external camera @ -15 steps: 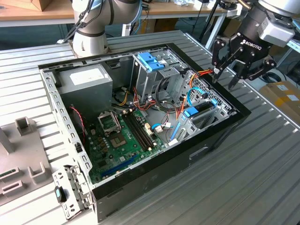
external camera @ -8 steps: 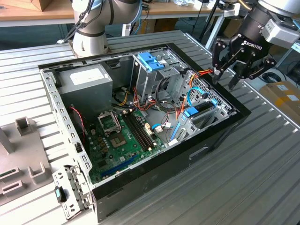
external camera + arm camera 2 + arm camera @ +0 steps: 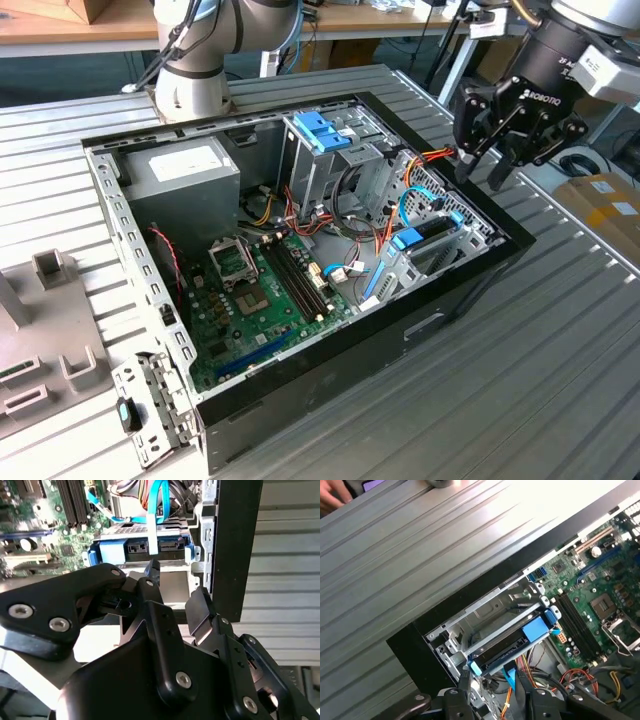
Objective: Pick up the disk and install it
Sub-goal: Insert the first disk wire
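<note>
Here the gripper hangs above the open case, over its edge at the exterior view's right, with its fingers spread apart and nothing between them. The disk lies just below it, seated in the drive bay at that corner of the case, apart from the fingers. In the first wrist view the disk stands on edge between the bay's metal rails, its long axis running along them, one blue end toward the motherboard and the other toward the case's black rim. In the second wrist view its connector face shows, with a pale blue cable reaching down to it. I judge it stiff, fairly heavy for its size and sensitive to knocks; the smooth metal could slip, so the blue carrier's long sides seem the safest hold.
</note>
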You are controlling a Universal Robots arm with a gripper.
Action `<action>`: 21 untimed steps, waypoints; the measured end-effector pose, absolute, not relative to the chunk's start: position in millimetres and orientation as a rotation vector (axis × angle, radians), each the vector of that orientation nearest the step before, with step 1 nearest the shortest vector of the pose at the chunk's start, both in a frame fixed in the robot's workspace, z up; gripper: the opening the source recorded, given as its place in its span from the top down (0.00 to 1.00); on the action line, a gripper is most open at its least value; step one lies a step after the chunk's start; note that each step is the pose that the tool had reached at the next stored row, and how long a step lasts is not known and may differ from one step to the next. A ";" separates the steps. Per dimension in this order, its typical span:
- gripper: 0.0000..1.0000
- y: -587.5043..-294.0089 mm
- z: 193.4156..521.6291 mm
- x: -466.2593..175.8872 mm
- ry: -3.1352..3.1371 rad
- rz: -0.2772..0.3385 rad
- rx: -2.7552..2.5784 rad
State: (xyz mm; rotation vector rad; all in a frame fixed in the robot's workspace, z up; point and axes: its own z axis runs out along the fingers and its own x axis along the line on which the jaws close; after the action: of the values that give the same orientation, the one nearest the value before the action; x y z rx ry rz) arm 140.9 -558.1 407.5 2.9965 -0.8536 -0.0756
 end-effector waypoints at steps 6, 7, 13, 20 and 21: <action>0.52 -558.1 407.2 142.1 -0.702 -0.074 3.033; 0.52 -558.0 407.3 142.8 -0.673 -0.073 3.040; 0.52 -557.1 407.0 153.0 -0.624 -0.083 3.077; 0.52 -556.5 406.8 157.6 -0.586 -0.087 3.096; 0.52 -556.5 406.8 158.1 -0.581 -0.088 3.098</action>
State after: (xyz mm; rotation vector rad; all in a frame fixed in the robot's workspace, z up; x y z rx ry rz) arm 158.1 -556.5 406.8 3.0979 -0.5808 -0.0875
